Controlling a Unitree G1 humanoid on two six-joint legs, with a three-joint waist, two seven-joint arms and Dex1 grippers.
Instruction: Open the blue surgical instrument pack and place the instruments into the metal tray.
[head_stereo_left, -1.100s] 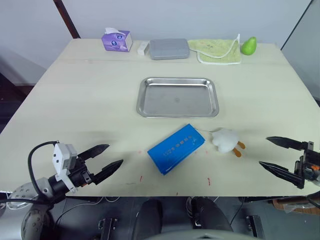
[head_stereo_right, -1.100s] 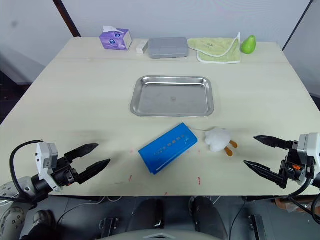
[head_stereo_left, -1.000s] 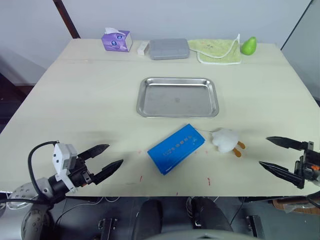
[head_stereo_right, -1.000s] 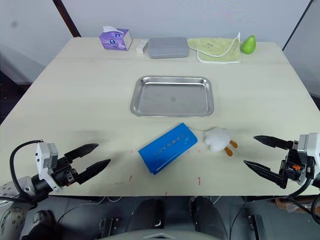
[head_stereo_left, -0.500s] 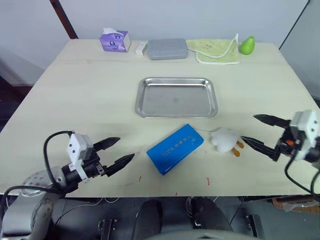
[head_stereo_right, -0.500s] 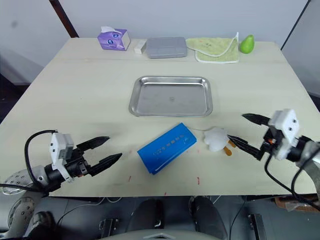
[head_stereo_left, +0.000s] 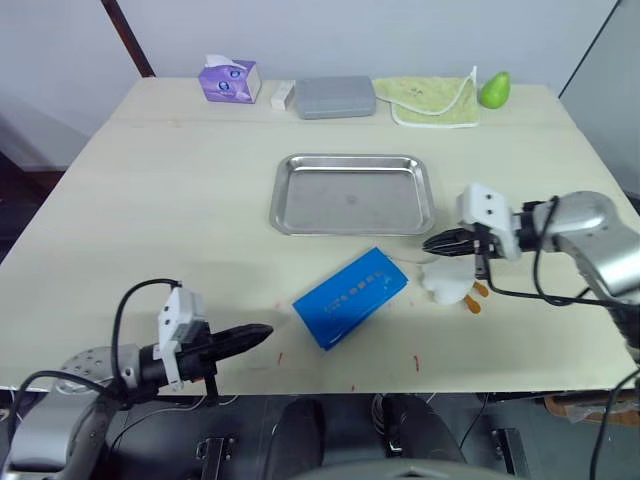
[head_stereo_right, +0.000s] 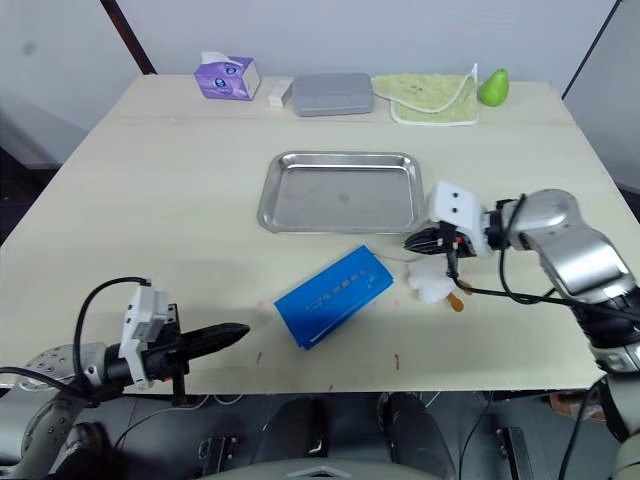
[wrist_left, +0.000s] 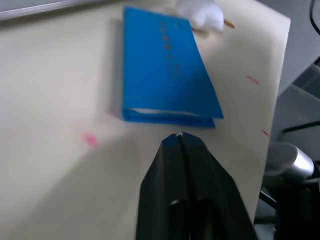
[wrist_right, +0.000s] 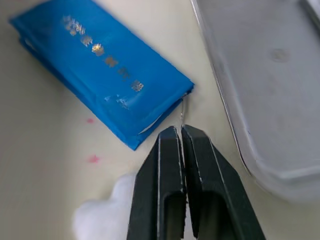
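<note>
Bright blue against the pale wooden table (head_stereo_left: 150, 200), the blue surgical instrument pack (head_stereo_left: 351, 297) lies folded shut and askew, just in front of the metal tray (head_stereo_left: 354, 193), which sits bare at the table's centre. The right gripper (head_stereo_right: 412, 243) hovers between the tray's near right corner and the pack's far end, its two black fingers pressed together on nothing; the right wrist view shows the tips close to the pack's corner. A white plush toy (head_stereo_left: 450, 281) with orange feet rests just beside the pack, under that arm. The left gripper (head_stereo_left: 262, 331) points at the pack's near end from the left, jaws likewise closed and empty. Along the far edge stand a purple tissue box (head_stereo_left: 228, 79), a grey hard case (head_stereo_left: 335, 96), a green cloth (head_stereo_left: 432, 101) and a green pear (head_stereo_left: 493, 90).
</note>
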